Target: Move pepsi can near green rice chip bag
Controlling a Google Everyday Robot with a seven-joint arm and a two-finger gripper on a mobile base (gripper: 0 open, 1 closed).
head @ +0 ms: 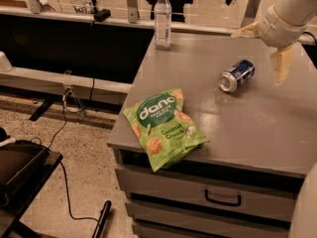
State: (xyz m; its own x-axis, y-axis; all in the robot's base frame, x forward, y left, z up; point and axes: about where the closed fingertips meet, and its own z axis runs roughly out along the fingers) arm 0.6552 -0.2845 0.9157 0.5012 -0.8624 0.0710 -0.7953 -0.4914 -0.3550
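A pepsi can (237, 75) lies on its side on the grey worktop (247, 133) in the upper right of the frame. Its silver end faces the lower left and its blue body points toward the upper right. Just above and to the right of it hangs the robot's gripper (257, 56), at the end of a white arm that enters from the top right corner. Its two pale fingers (282, 63) are spread wide apart, one reaching left and one reaching down, and they hold nothing. The can sits near them but appears untouched.

The green rice chip bag (164, 127) lies flat near the centre of the frame, at the worktop's front left corner, with its lower edge hanging slightly over the front. White "dang" lettering on a dark green circle faces up. A stretch of bare worktop keeps the bag well apart from the can.

A clear water bottle (162, 19) with a white cap stands upright at the worktop's far left corner, top centre of the frame. Below the worktop, a grey drawer front carries a dark handle (223, 198). A black cable (64, 182) trails across the speckled floor at lower left.
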